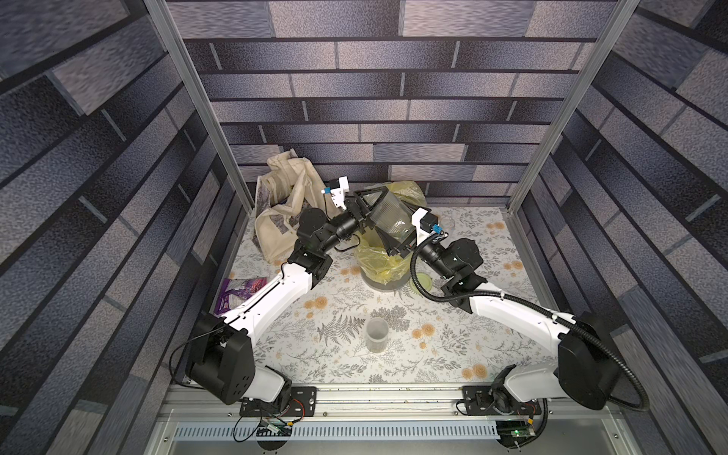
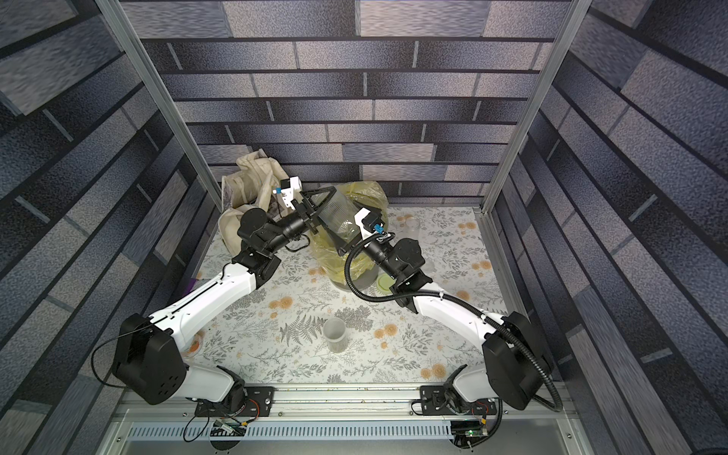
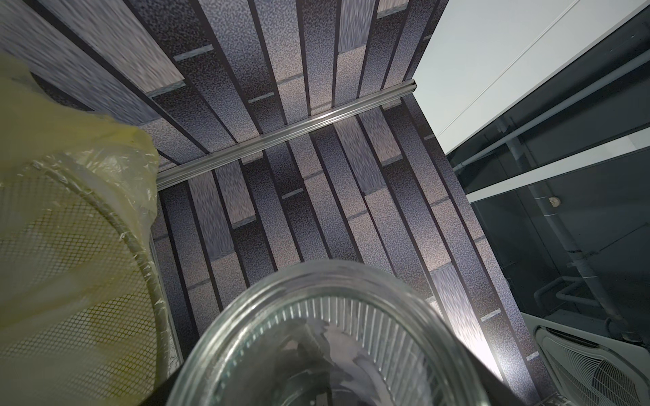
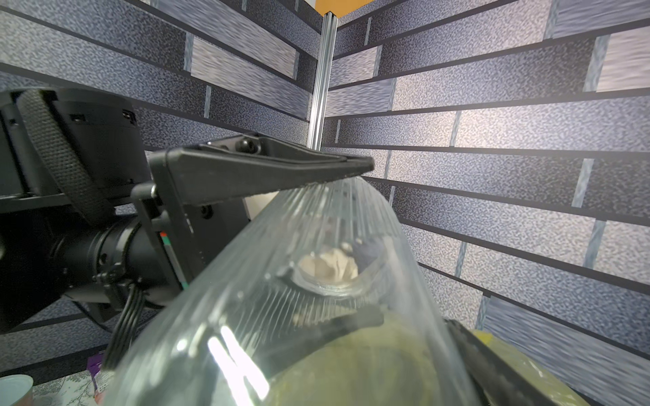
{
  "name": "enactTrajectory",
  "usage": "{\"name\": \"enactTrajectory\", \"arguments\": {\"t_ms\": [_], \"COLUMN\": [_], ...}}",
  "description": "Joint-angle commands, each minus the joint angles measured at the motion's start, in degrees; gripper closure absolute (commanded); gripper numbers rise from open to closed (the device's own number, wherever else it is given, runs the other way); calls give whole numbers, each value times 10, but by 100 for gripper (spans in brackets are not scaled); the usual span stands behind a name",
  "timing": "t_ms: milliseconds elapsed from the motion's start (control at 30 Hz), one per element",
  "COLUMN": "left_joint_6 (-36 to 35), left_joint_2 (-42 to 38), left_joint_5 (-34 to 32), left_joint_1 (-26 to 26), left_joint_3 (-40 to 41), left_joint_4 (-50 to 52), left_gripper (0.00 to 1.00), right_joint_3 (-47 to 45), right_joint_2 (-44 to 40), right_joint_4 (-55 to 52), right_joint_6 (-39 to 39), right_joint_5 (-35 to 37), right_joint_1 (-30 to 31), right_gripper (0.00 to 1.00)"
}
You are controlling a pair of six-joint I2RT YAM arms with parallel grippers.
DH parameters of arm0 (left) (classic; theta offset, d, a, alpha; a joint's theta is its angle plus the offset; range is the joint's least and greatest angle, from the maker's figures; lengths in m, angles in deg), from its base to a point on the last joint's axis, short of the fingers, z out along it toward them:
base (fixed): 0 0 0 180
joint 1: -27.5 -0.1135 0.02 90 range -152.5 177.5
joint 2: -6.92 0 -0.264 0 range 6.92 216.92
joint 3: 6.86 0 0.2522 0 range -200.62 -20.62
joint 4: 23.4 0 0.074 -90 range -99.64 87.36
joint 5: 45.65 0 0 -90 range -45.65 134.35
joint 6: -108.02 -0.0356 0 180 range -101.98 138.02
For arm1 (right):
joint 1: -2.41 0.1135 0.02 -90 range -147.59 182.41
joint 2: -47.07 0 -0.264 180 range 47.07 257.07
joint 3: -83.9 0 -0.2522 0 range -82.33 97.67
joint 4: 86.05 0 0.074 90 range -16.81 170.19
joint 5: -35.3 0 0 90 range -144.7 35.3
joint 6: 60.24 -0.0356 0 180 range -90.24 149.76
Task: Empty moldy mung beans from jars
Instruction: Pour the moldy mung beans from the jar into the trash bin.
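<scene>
So, the wide ribbed jar (image 1: 388, 214) hangs tilted over the bin (image 1: 390, 285). Its long axis slants, mouth end low toward the right arm, base high toward the left. The left gripper (image 4: 373, 242) is clamped across the glass near the base, one finger on top, one under. The right gripper (image 1: 398, 233) has its fingers spread wide either side of the mouth end; can't tell if they touch. Jar looks empty to me, nothing seen inside. What's in the yellow-bagged bin is hidden. A green lid (image 1: 423, 280) lies on the table beside the bin. The slim jar (image 1: 377, 335) stands upright nearer the front, approx. midway btw. both arms, well apart from both grippers, w/ a dull layer at the bottom, prob. mung beans (image 1: 376, 347). I'd guess that one's next.
</scene>
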Motion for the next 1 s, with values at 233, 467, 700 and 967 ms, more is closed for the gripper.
{"name": "enactTrajectory", "arguments": {"t_ms": [233, 467, 700, 967], "left_joint_6": [9, 19, 7, -39], "left_joint_2": [0, 4, 3, -43], "left_joint_5": [-1, 2, -1, 31], "left_joint_1": [5, 5, 4, -32], "left_joint_3": [10, 14, 26, 34], "left_joint_4": [-32, -33, -9, 70], "left_gripper": [72, 70, 33, 0], "right_joint_3": [30, 34, 49, 69], "right_joint_2": [9, 8, -13, -60], "right_joint_4": [7, 3, -74, -206], "right_joint_6": [-7, -11, -10, -8], "right_joint_5": [-3, -6, 17, 55], "right_joint_1": [4, 4, 4, 4], "right_gripper": [3, 30, 44, 49]}}
